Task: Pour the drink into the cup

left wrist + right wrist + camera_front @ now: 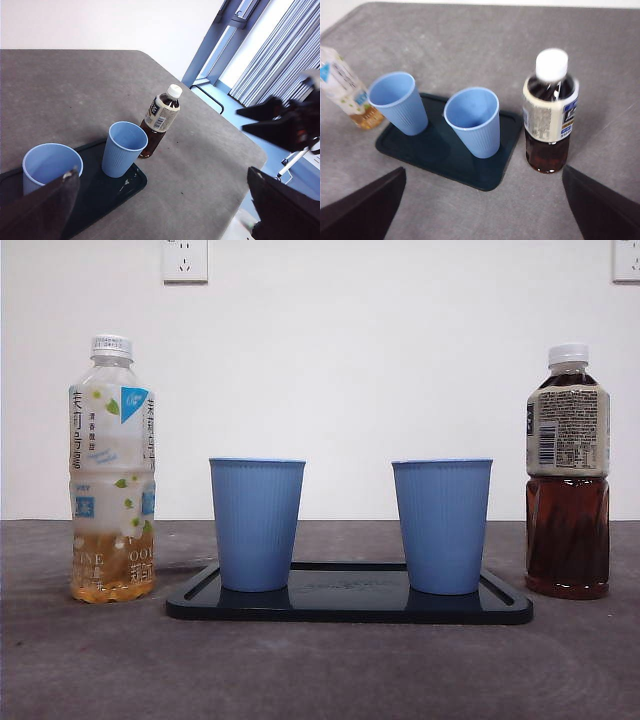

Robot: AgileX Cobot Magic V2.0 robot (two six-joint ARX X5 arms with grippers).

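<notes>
Right wrist view puts your wide-open, empty right gripper (482, 220) short of the capped dark tea bottle (550, 112), just beside the tray (485, 175). Nearly full, slick plastic: grip its labelled middle. Left gripper (160, 210) waits, equally open.

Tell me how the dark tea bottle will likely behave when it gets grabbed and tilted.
The dark tea bottle looks over half full, so probably fairly heavy for its size. It stands tall on a narrow base, so a sideways nudge might tip it. Its white cap is still on, so nothing should spill yet.
</notes>
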